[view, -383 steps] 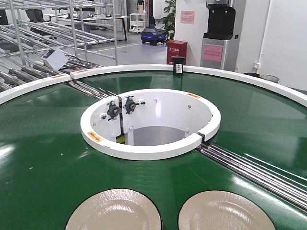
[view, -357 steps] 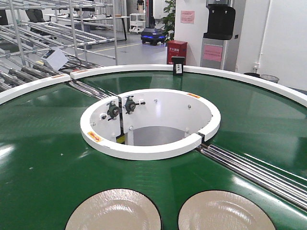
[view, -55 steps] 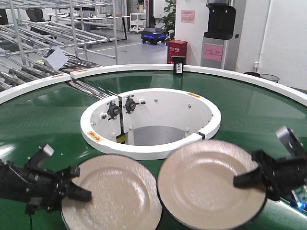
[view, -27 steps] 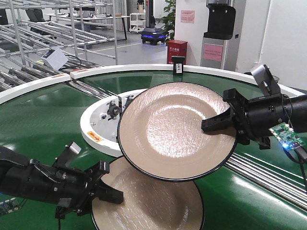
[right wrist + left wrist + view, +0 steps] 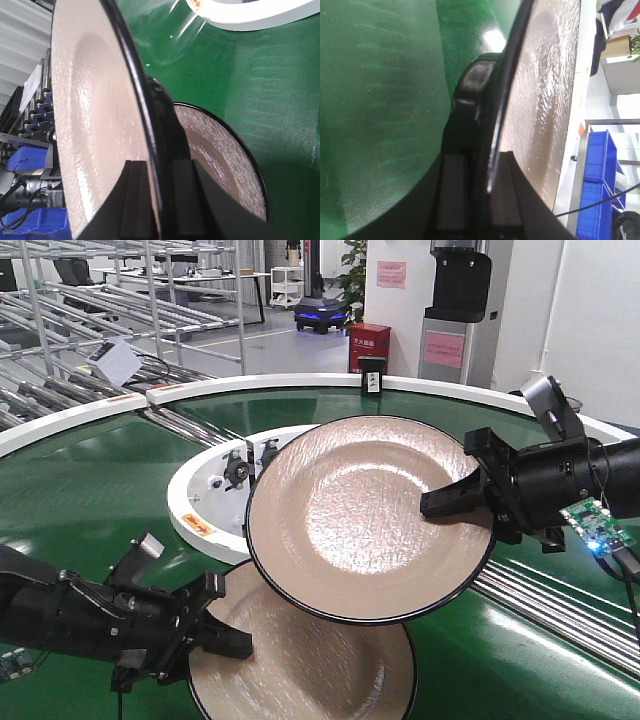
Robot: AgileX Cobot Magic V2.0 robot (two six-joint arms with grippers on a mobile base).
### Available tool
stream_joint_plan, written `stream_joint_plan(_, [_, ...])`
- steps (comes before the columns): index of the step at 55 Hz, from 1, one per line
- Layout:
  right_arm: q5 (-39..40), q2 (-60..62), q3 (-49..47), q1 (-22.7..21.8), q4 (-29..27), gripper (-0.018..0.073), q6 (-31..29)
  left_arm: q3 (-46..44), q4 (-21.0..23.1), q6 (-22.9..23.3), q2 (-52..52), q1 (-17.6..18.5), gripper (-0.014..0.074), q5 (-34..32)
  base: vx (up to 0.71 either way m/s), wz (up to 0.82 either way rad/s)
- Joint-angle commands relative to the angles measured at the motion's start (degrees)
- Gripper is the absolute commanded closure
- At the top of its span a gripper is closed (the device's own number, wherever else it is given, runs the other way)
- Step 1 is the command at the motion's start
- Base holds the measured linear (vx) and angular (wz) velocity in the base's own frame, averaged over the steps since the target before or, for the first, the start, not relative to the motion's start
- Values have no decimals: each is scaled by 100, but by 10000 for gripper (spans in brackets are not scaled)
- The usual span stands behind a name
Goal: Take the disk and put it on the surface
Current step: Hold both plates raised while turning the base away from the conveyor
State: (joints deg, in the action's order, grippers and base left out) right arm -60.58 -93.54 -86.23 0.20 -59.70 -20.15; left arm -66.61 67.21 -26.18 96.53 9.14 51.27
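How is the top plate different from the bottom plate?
The top plate is up high and tilted, held by the right hand; the bottom plate lies low and flatter over the green belt, held by the left hand. The top plate partly hides the bottom plate. Both are round, beige, dark-rimmed.
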Motion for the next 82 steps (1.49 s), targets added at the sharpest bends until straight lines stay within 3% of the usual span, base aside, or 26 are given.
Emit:
stream_joint_plan(1, [157,302,-237,-20,-656,567,18,-180,652,58,-302,15,601,120,0,0])
stream_joint_plan(45, [157,302,-237,-20,-654,567,18,-180,652,58,-302,15,601,120,-2,-1])
stream_joint_plan(82, [157,302,-237,-20,-654,567,18,-180,652,58,-302,15,601,127,-23,-10])
